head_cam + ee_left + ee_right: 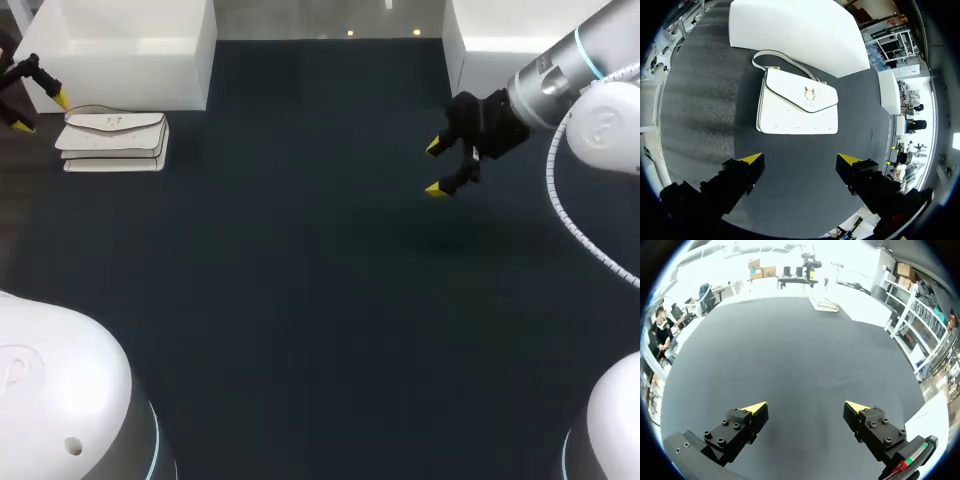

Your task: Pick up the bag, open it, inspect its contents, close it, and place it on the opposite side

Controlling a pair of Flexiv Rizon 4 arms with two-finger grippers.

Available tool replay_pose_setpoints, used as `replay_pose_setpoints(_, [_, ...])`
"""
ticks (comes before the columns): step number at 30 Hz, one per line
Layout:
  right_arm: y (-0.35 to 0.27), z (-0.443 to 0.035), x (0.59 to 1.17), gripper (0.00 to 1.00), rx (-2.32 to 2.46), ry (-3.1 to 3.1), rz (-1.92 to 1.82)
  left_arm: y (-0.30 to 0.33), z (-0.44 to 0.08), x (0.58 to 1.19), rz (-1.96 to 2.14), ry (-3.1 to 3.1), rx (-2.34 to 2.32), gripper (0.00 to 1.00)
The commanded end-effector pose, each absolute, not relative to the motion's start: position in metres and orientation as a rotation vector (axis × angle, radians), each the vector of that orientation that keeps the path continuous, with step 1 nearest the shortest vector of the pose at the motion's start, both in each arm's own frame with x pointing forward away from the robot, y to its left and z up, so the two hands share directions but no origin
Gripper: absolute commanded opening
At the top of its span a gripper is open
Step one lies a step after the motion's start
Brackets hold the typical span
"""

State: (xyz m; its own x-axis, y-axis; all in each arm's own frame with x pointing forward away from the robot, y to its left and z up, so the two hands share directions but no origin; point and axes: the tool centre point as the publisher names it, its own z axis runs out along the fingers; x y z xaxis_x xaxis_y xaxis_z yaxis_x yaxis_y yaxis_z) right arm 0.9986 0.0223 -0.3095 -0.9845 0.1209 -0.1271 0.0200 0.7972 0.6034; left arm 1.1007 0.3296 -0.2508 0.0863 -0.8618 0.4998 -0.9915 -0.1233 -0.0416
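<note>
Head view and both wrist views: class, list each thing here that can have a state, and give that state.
bag: closed, flap down, resting on the table, not held.
left pincer: open, empty, short of the bag, not touching it.
right pincer: open, empty, above bare table.

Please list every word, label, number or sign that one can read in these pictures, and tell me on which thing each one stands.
No text can be read here.
Bag: only a small gold ornament on its front; too small to tell whether it bears letters.
Table: no print visible.
Left gripper and right gripper: no readable marks.
</note>
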Motion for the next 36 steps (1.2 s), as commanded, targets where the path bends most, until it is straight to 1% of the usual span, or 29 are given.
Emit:
replay_pose_setpoints(1, [0.027, -0.314, 1.006, 1.00, 0.078, 2.845, 0.955, 0.339, -0.256, 1.117, 0.567, -1.792, 1.991, 1.00])
replay_pose_setpoints(8, [0.035, -0.321, 1.007, 1.00, 0.005, 2.869, 0.956, 0.345, -0.264, 1.129, 0.594, -1.735, 1.997, 1.00])
replay_pose_setpoints(12, [0.037, -0.327, 1.011, 1.00, 0.061, 2.889, 0.885, 0.346, -0.265, 1.135, 0.602, -1.723, 2.002, 1.00])
replay_pose_setpoints(23, [0.038, -0.329, 1.015, 1.00, 0.118, 2.872, 0.897, 0.349, -0.271, 1.147, 0.651, -1.667, 1.995, 1.00])
replay_pose_setpoints(36, [0.038, -0.329, 1.015, 1.00, 0.118, 2.872, 0.897, 0.361, -0.304, 1.159, 0.716, -1.587, 2.046, 1.00])
